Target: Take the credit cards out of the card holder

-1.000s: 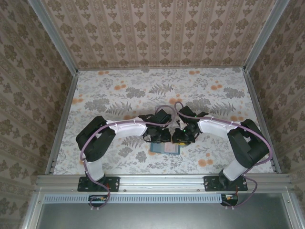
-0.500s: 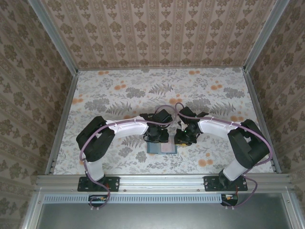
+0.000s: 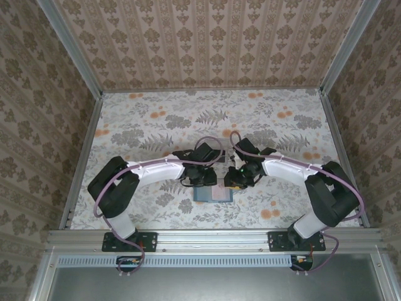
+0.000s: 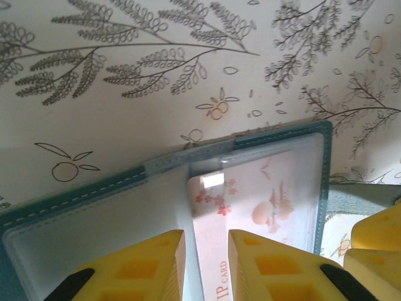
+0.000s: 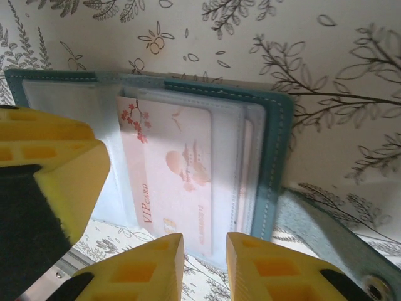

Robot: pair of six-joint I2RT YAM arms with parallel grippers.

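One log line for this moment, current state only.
card holder: open flat | VIP card: inside holder | left pincer: narrow gap over card, grip unclear | right pincer: likewise

Both arms folded inward, grippers side by side, jaws narrowly parted.
The left arm rises from its base at the near edge of the table, elbow out toward the left edge and forearm reaching in toward the middle. The right arm mirrors it, elbow toward the right edge. The left gripper and right gripper point downward just beside each other. A slim gap separates each pair of yellow fingers.
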